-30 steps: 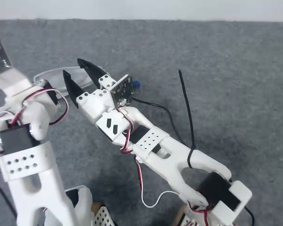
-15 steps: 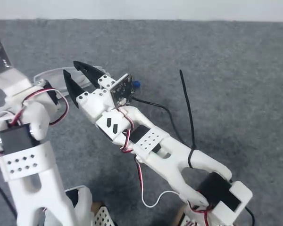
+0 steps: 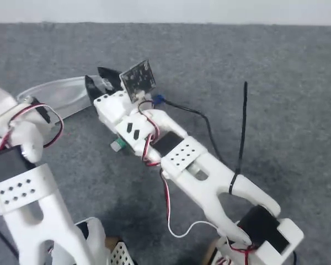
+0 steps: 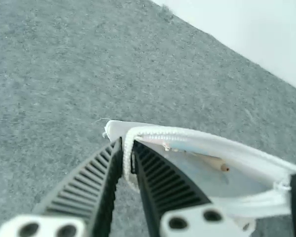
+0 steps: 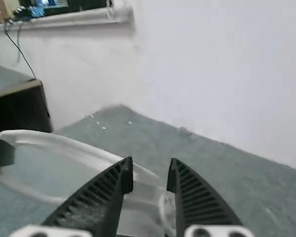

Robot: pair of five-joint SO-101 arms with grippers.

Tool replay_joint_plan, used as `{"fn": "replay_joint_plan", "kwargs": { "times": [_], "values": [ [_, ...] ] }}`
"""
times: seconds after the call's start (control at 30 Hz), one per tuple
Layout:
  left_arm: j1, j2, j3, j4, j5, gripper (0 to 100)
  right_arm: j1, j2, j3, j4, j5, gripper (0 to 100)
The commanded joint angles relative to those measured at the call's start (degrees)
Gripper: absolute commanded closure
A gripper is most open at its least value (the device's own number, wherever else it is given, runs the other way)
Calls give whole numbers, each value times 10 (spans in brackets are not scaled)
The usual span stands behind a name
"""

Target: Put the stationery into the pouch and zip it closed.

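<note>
I'm seeing the grey felt bench (image 3: 276, 72) running up to a white wall (image 3: 171, 10). The clear pouch (image 3: 52, 95) is held up at the high view's upper left. My left gripper (image 4: 127, 143) is pinching its corded edge, and my right gripper (image 3: 102, 81) is partly open at its other end.

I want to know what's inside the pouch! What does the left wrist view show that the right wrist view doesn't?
Left wrist view: the left hand pinching the white edge of the pouch, and a thin wooden stick, maybe a pencil, inside. Right wrist view: the right hand, fingers apart over the pouch, plus a dark box by the wall. Both: the clear pouch and the grey table.
</note>
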Motion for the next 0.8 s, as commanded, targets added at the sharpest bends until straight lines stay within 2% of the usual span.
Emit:
{"fn": "replay_joint_plan", "kwargs": {
  "times": [0.0,0.17,0.37,0.77],
  "values": [
    [-8,-4,-2,-18,-1,989,38,-44,-57,87,-10,890],
    [-7,-4,0,-18,-1,989,94,-40,-127,240,-116,889],
    [-7,-4,0,-18,-1,989,107,-37,-187,400,-142,889],
    [-7,-4,0,-18,-1,989,143,-36,-189,471,-167,889]
  ]
}}
